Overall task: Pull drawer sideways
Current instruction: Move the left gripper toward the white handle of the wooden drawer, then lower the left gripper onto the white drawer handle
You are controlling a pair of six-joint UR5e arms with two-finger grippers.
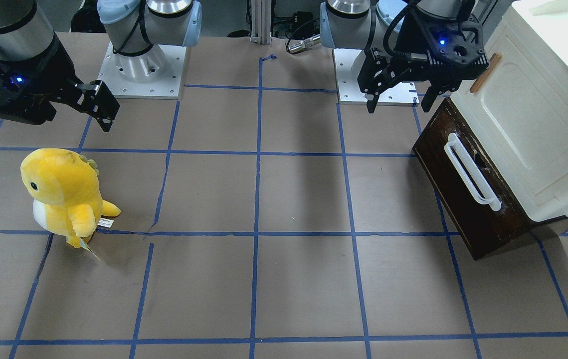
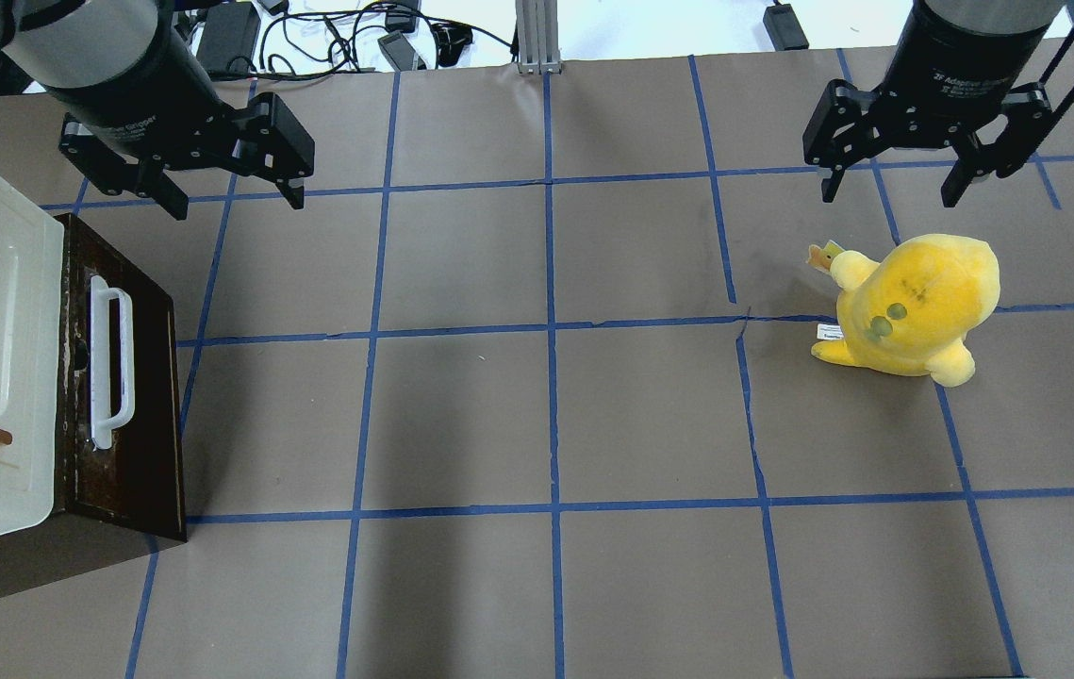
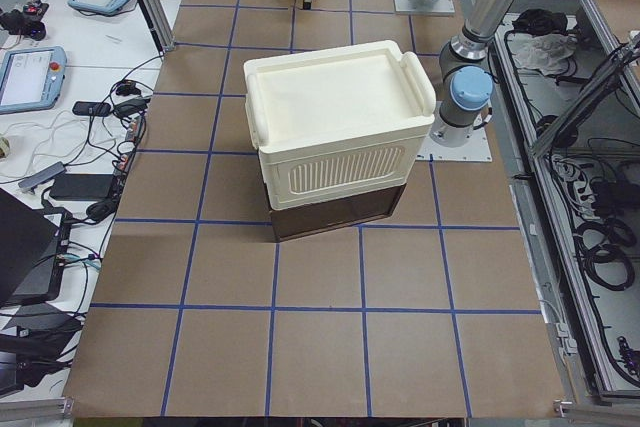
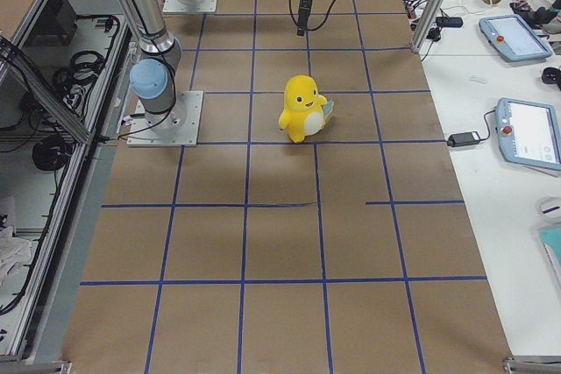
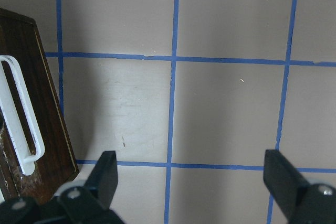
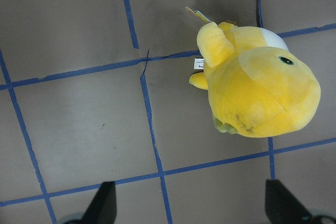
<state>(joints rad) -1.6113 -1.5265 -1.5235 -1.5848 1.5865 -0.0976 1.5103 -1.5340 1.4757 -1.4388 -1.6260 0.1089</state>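
The dark brown drawer (image 1: 468, 209) sits under the cream cabinet (image 1: 538, 114), pushed in, its long white bar handle (image 1: 471, 172) facing the table's middle. No interior shows. It also shows in the overhead view (image 2: 150, 377) and at the left edge of the left wrist view (image 5: 44, 129). My left gripper (image 1: 398, 102) is open and empty. It hovers above the table beside the far end of the drawer front (image 2: 237, 203), apart from the handle (image 2: 110, 363). My right gripper (image 2: 888, 193) is open and empty, hovering over the far side of the table.
A yellow plush toy (image 2: 914, 302) stands on the table just below my right gripper and shows in the upper right of the right wrist view (image 6: 257, 87). The cabinet door has a small tan wooden handle (image 1: 485, 72). Blue tape lines grid the brown table (image 1: 284, 199).
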